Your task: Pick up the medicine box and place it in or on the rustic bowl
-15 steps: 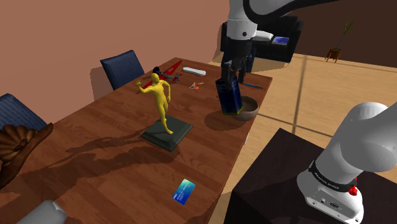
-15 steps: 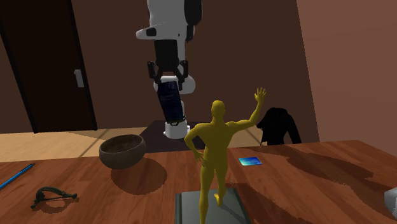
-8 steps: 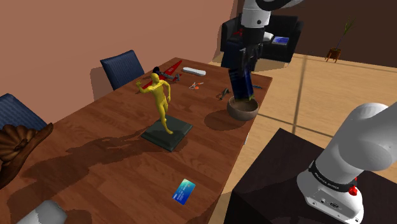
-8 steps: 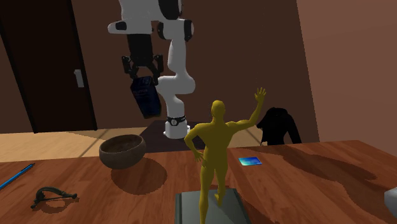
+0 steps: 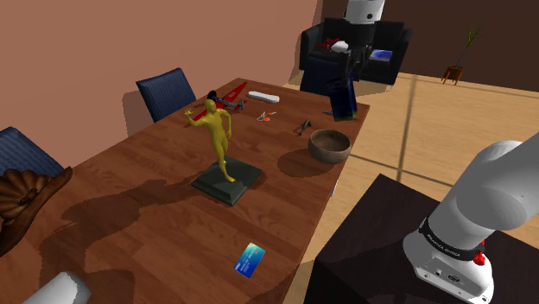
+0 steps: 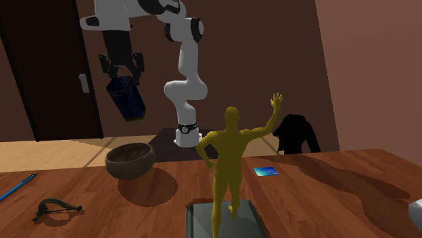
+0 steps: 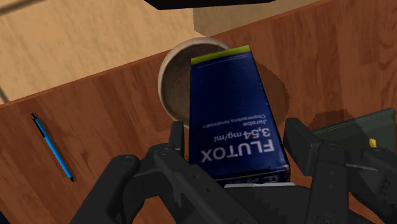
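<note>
1. A brown wooden table (image 5: 147, 194) carries everything here except the box.
2. The white arm (image 6: 182, 64) rises from its stand beyond the table in the second exterior view. It folds over at the top and points its hand straight down.
3. A yellow figurine (image 5: 219, 138) stands with one arm raised on a dark slab mid-table.
4. The brown rustic bowl (image 5: 330, 145) sits on the table near the edge by the stand.
5. The dark blue medicine box (image 6: 127, 99), lettered "FLUTOX", hangs tilted in the air. The black gripper (image 6: 122, 67) clamps its upper end, one finger (image 7: 175, 143) on each side. Its lower, yellow-green end hangs clear above the bowl, just off the rim in the second exterior view. From the wrist, the box overlaps the bowl.
6. A blue pen (image 7: 52, 146) lies on the wood well apart from the bowl.
</note>
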Available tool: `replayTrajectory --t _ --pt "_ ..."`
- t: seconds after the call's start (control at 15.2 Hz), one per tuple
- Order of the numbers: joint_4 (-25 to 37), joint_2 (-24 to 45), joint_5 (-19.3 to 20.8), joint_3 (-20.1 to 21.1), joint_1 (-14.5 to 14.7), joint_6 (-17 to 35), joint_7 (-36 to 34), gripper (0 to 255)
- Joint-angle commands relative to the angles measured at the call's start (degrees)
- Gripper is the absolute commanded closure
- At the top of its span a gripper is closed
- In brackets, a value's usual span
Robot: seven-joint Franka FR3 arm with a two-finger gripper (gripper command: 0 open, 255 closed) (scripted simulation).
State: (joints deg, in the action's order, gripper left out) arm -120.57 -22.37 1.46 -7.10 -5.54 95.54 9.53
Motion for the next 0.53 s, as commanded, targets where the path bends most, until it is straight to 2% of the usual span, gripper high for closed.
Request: replayTrajectory --t 0.0,0.46 --pt "-1.0 0.1 0.3 -0.6 -0.3 1.2 0.9 255" --pt "-6.4 0.1 0.4 -0.8 -0.4 6.6 0.9 255"
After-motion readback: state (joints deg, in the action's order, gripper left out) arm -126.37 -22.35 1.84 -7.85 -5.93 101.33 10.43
